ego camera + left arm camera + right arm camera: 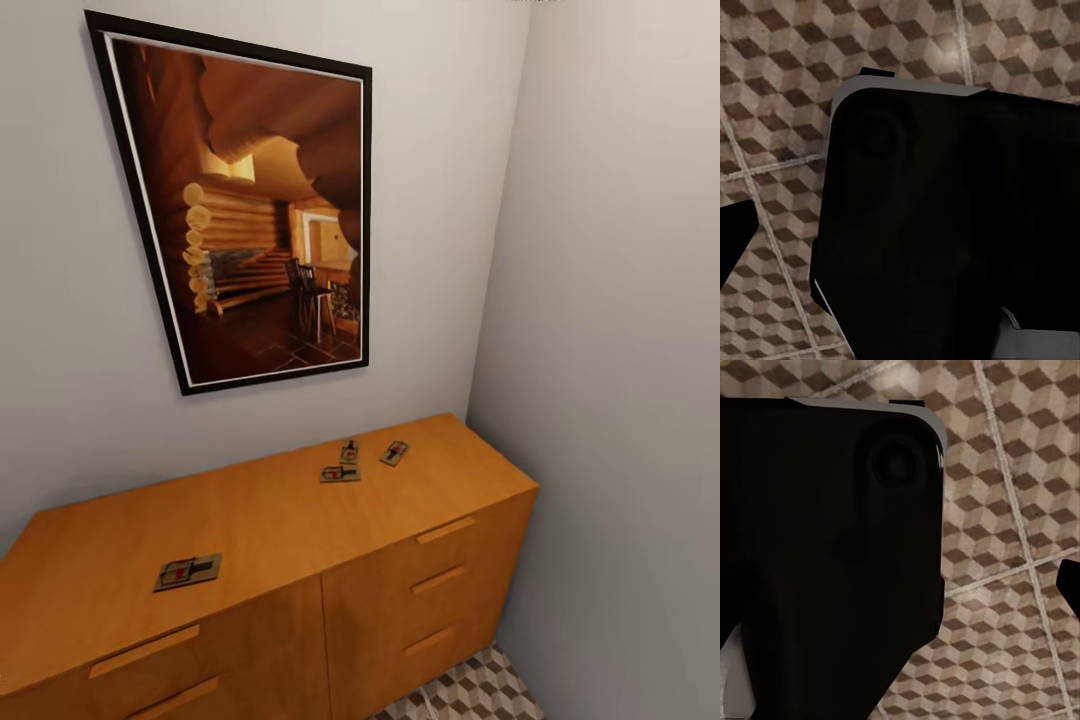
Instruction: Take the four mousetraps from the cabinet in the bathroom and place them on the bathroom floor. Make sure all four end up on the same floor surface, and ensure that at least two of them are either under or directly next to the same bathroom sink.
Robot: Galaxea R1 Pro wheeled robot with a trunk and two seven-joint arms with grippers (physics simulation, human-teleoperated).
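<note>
The orange-brown cabinet (300, 520) stands against the wall in the head view, low in the picture. One mousetrap (187, 572) lies on its top near the front left. Three more mousetraps lie close together toward the right back: one (340, 473), one (349, 451) and one (394, 453). Each is a small tan board with black wire and a red mark. Both wrist views look down on the cube-patterned bathroom floor (780, 112) (1020, 510). A dark fingertip (731, 236) pokes in at the left wrist view's edge, and another fingertip (1070, 585) at the right wrist view's edge. The sink is out of view.
A large framed picture (255, 210) hangs on the wall above the cabinet. A grey side wall (620, 350) closes the corner right of the cabinet, leaving a narrow strip of tiled floor (480, 690). A dark robot body part (945, 225) (825, 555) blocks much of both wrist views.
</note>
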